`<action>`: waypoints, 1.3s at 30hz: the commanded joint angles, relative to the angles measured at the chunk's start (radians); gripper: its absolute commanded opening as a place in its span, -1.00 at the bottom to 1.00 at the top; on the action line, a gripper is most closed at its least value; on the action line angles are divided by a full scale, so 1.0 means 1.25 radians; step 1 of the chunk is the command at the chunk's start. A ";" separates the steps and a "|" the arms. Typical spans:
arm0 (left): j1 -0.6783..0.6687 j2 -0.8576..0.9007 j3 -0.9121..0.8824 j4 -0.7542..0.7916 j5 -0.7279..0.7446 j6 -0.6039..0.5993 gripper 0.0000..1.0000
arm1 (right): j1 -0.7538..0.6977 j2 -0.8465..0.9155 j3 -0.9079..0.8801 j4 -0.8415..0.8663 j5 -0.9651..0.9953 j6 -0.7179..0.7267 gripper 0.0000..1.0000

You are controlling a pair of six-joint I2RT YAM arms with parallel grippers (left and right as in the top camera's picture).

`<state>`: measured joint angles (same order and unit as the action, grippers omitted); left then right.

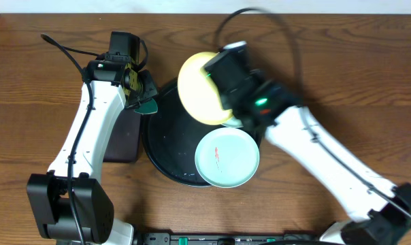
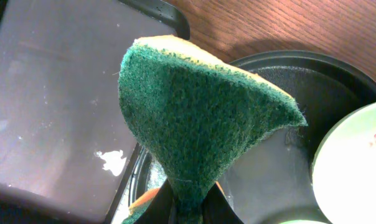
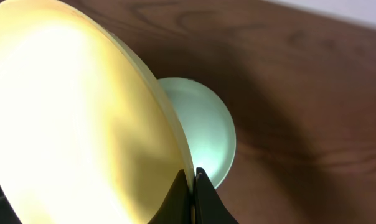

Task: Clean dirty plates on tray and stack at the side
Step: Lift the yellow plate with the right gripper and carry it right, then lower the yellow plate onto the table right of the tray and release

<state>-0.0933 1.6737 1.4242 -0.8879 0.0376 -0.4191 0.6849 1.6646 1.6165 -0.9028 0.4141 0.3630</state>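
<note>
- Brown wood-grain surface [image 1: 328, 61] filled almost the whole overhead view; only a pale strip showed past its far edge, nothing more of the room.
- Large round black tray [image 1: 166, 133] sat at mid-surface, with a smaller rectangular black tray [image 1: 122, 139] touching its left side.
- The rectangular tray showed white specks in the left wrist view.
- 1 light blue-green plate [image 1: 227, 158] lay flat and overhung the round tray's lower-right rim, with a small red-orange smear [image 1: 218, 154] near its middle.
- Right end effector [image 3: 191, 177] was pinched tight on the rim of the pale yellow plate [image 1: 195, 92], which was held tilted over the tray's upper-right rim.
- A 2nd blue-green plate [image 3: 203, 127] lay under the yellow one and was mostly hidden by it; wood showed around it in the right wrist view.
- Left end effector [image 2: 191, 208] was clamped on a green scouring sponge [image 2: 200, 112] with a yellow back, at the tray's upper-left rim and near the rectangular tray's corner.
- The sponge blocked the middle of the left wrist view.
- The right arm covered part of the tray's right side from overhead.
- A black cable [image 1: 260, 13] looped above the right arm.
</note>
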 commanded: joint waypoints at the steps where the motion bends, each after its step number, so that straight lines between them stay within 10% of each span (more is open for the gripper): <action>1: 0.002 -0.009 0.024 -0.002 -0.016 -0.005 -0.85 | -0.089 -0.048 0.007 -0.016 -0.219 0.020 -0.98; 16: 0.002 -0.009 0.024 -0.002 -0.016 -0.005 -0.85 | -0.548 -0.137 0.001 -0.233 -0.458 -0.009 -0.97; 39: 0.002 -0.009 0.024 -0.001 -0.016 -0.005 -0.85 | -0.679 -0.136 -0.385 -0.030 -0.439 -0.108 -0.98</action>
<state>-0.0933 1.6737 1.4242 -0.8890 0.0376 -0.4194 -0.1577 1.5047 1.1858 -0.9703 -0.1242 0.2684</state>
